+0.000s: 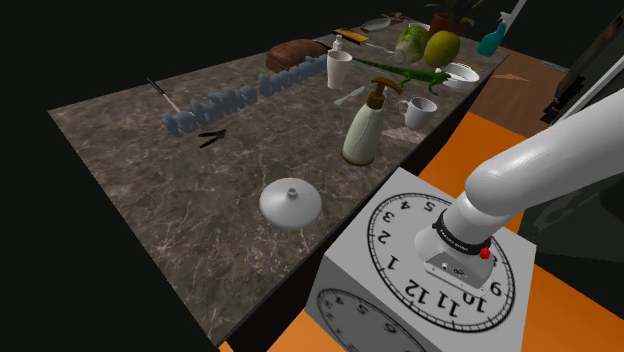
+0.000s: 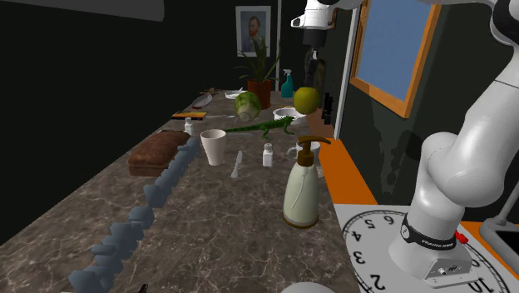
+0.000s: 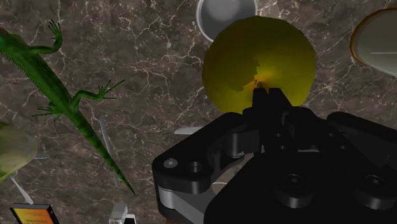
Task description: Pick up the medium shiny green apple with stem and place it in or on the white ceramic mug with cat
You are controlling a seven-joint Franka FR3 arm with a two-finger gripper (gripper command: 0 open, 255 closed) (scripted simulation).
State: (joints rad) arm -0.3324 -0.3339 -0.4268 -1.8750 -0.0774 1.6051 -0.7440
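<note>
Mid-carry above a dark, marble-patterned table (image 1: 180, 200). Clasps a round, glossy yellow-green apple (image 2: 306, 100) from above in the all-black two-finger gripper (image 3: 268, 98), pinched narrow onto the fruit's top by the dimple. Hangs clear of the tabletop in the second exterior view, directly under the white arm's hand. Looks down, in the wrist view, past the apple onto a long green toy lizard (image 3: 63, 94), lying between the fruit and a pale green cabbage head (image 3: 9, 149).

Judged to be past the pick-up and into the transfer, with the placing not yet done. Leaves as the goal a small white handled mug (image 1: 420, 112), standing upright near the table's edge in the shoulder view, near a cream pump bottle (image 1: 363, 125), with a shallow white bowl (image 1: 461, 74) farther along the same edge. Taken for the cat mug, though too small to show any picture.

Calls next for travelling across at this height until centred over the mug's open mouth, then lowering straight and parting the fingers only once seated on the rim or just inside. Looks about as broad as the mug, so likely ends up perched on top rather than inside. Needs care, too, not to mistake the taller handle-less white cup (image 1: 340, 70) for the target.
</note>
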